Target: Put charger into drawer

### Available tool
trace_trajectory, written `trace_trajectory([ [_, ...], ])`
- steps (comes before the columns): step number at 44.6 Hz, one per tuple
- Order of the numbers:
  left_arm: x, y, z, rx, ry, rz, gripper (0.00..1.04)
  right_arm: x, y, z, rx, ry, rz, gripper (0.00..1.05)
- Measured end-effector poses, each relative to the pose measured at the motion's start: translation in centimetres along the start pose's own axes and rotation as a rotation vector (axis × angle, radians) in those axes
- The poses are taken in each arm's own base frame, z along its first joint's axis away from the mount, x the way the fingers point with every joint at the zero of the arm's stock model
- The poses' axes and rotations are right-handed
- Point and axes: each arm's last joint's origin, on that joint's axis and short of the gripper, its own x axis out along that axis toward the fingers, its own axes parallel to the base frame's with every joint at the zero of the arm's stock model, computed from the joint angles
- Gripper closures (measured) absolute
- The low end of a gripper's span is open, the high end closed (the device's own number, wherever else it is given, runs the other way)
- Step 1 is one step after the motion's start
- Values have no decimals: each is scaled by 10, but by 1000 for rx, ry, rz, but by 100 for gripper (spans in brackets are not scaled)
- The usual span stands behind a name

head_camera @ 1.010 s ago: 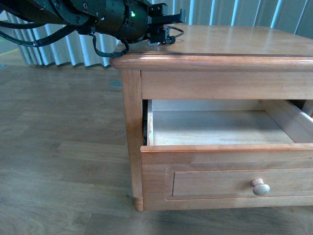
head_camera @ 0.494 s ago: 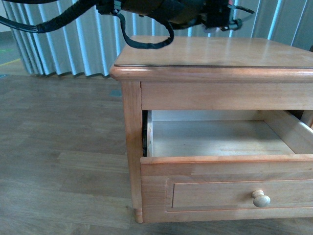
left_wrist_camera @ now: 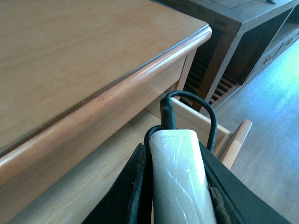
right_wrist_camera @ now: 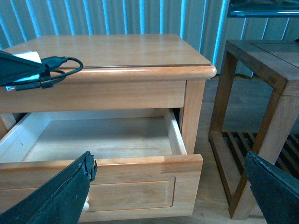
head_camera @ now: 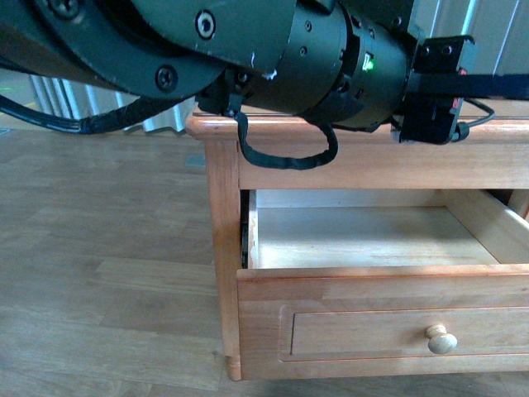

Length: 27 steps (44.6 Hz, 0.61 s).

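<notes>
My left gripper (left_wrist_camera: 180,196) is shut on the charger (left_wrist_camera: 180,172), a white block with its black cable (left_wrist_camera: 189,99) looped past the end. It hangs just off the tabletop's front edge, above the open drawer (left_wrist_camera: 88,175). In the front view the left arm fills the top and the left gripper (head_camera: 438,124) is over the drawer (head_camera: 364,236), whose front carries a round knob (head_camera: 441,339). The right wrist view shows the charger (right_wrist_camera: 27,58) at the far left over the pale drawer (right_wrist_camera: 103,137). My right gripper (right_wrist_camera: 168,196) is open with nothing in it, in front of the drawer front.
The wooden cabinet's top (head_camera: 347,136) overhangs the drawer's back part. A dark wooden side table (right_wrist_camera: 261,60) with a slatted lower shelf stands close beside the cabinet. Wood floor (head_camera: 99,273) lies to the left, and blinds run along the back.
My left arm has come off the tabletop, forward and down, carrying the charger from above the top to in front of its edge, over the open drawer.
</notes>
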Motion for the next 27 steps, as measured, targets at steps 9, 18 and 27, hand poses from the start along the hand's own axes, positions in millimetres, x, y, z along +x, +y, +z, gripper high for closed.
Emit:
trace_trajectory([
  [9, 9, 22, -33, -53, 86, 66, 79, 0, 0, 0, 0, 0, 1, 8],
  [18, 18, 36, -61, -93, 167, 114, 59, 0, 0, 0, 0, 0, 0, 8],
  [27, 16, 40, -59, -95, 144, 156, 33, 0, 0, 0, 0, 0, 0, 8],
])
